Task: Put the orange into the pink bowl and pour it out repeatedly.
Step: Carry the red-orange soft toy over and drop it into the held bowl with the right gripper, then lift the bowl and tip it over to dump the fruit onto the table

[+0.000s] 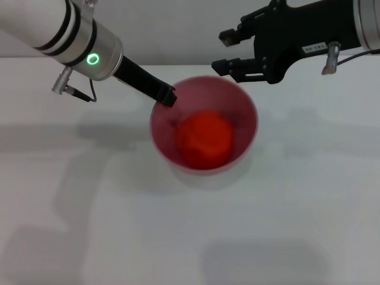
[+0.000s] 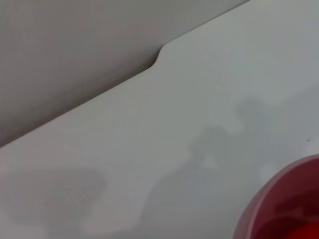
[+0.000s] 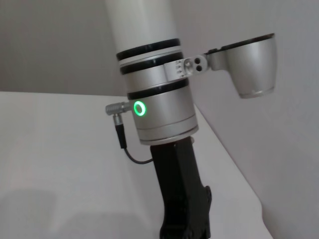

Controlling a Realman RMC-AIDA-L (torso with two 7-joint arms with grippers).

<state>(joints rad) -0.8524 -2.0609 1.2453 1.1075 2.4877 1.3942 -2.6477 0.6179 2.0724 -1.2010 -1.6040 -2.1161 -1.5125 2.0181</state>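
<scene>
The pink bowl is held up above the white table with the orange inside it. My left gripper reaches in from the upper left and is shut on the bowl's far-left rim. My right gripper is open and empty, hovering just beyond the bowl's far-right rim. In the left wrist view the bowl's rim and a sliver of the orange show in one corner. The right wrist view shows my left arm and the body of its gripper.
The white table spreads all around the bowl. Its far edge meets a grey wall. Nothing lies on the table in view.
</scene>
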